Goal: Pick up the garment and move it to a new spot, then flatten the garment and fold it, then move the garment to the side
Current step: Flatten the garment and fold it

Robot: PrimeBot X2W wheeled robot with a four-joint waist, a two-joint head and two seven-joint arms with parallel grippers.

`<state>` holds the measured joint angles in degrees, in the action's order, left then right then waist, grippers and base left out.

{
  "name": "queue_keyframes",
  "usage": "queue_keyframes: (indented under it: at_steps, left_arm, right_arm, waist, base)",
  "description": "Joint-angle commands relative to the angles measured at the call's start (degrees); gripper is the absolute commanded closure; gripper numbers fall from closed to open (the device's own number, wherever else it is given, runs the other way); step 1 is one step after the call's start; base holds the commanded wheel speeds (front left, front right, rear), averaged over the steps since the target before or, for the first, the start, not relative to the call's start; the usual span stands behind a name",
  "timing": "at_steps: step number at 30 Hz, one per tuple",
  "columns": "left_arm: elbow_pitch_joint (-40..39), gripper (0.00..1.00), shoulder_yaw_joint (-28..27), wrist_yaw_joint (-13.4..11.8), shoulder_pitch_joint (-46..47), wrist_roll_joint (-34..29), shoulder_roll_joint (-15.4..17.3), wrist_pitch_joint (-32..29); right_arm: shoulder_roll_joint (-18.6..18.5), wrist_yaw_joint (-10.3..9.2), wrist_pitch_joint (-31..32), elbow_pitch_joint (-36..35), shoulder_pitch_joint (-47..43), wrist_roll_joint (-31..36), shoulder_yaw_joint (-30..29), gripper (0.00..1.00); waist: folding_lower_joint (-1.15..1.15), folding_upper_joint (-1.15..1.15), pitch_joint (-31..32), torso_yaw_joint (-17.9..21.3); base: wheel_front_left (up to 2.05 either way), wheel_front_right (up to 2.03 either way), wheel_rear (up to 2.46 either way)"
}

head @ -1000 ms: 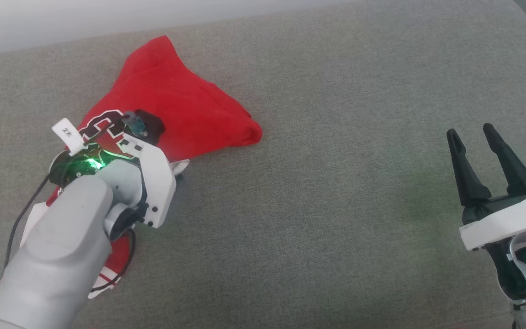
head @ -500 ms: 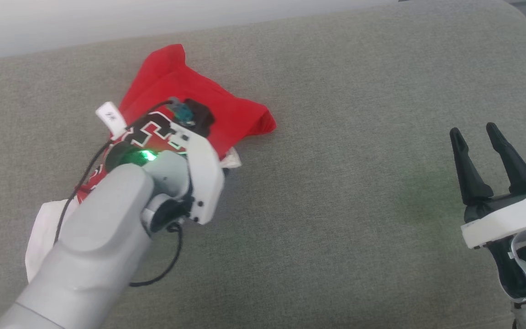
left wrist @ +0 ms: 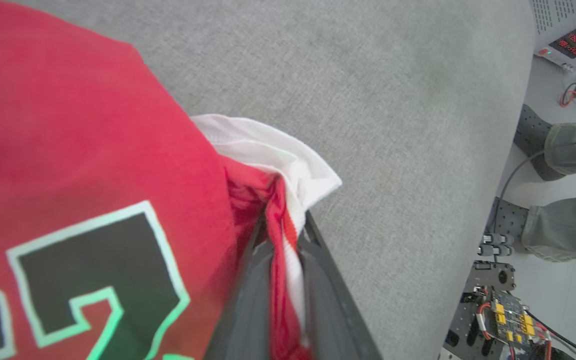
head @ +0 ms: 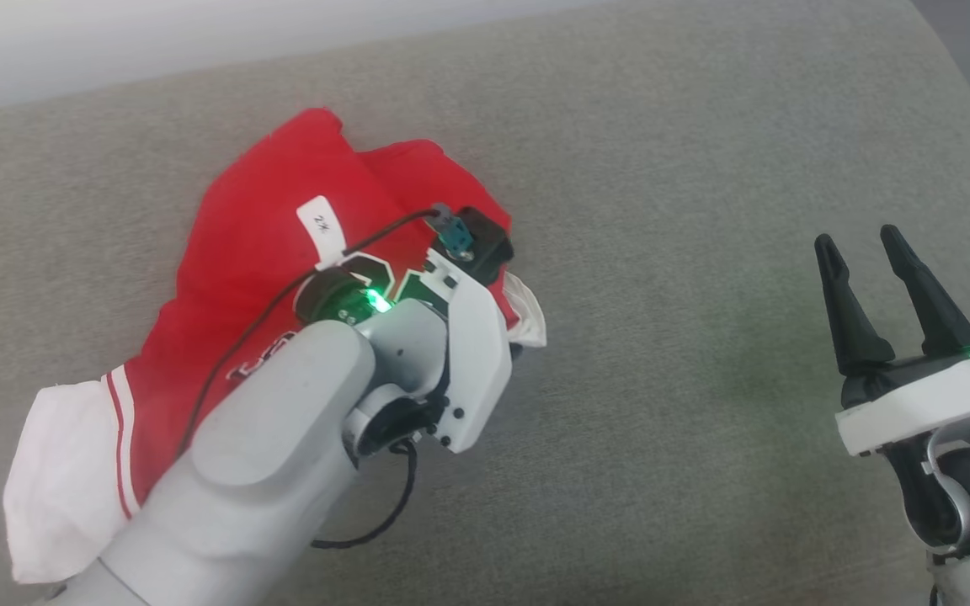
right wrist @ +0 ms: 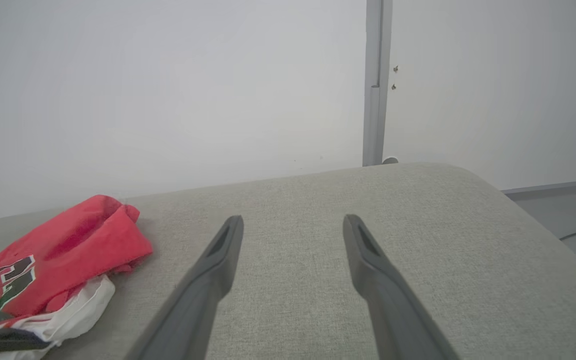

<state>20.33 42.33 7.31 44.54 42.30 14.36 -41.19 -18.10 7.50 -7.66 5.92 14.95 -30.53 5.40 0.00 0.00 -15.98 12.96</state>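
Garment (left wrist: 83,115) sits pinched in closed left tool (left wrist: 284,225).

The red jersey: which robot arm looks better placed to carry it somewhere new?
Probably the left: the left gripper is shut on the jersey at its red-and-white edge, while the right gripper stands open, apart from it.

I see a grey fabric-covered bench (head: 662,168) with a rounded far corner, and lying crumpled on its left part is a red jersey T-shirt (head: 249,236) with white sleeves.
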Motion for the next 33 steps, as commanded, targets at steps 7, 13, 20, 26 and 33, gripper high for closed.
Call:
queue_keyframes:
  at_steps: [7, 13, 20, 26, 33]
  left_arm:
    - [4.8, 0.34, 2.2, 0.0, -0.8, -0.7, -0.9, 2.0]
    - [6.4, 0.0, 2.8, 0.1, 0.5, 0.8, -0.7, 4.8]
    - [2.5, 0.0, 2.4, 0.2, 0.3, 2.4, 1.9, 8.9]
    - [-1.2, 0.0, 0.5, 0.0, -2.0, 1.4, 5.2, 15.3]
    - [-2.8, 0.0, -2.6, -1.8, -4.9, -0.2, 8.7, 23.9]
  right_arm:
    - [0.5, -0.02, -1.5, 1.4, 1.8, -0.7, 1.1, 0.0]
    - [0.1, -0.02, -1.5, 2.6, 1.3, -1.1, 1.8, 0.0]
    - [-0.8, -0.02, 0.1, 2.4, -0.7, -1.1, 2.0, 0.0]
    - [-1.4, -0.02, 2.9, 1.1, -2.2, -1.2, 2.5, 0.0]
    - [-2.2, -0.02, 7.3, 0.1, -3.7, -2.5, 4.6, 0.0]
  waist:
    - [0.0, 0.0, -1.1, 1.7]
    - [0.0, 0.0, 0.0, 0.6]
    - [0.0, 0.0, 3.1, -3.6]
    - [0.0, 0.0, 6.1, -8.5]
    - [0.0, 0.0, 8.3, -13.3]
  base:
    - [0.0, 0.0, 0.0]
    - [0.0, 0.0, 0.0]
    - [0.0, 0.0, 0.0]
    - [0.0, 0.0, 0.0]
    - [0.0, 0.0, 0.0]
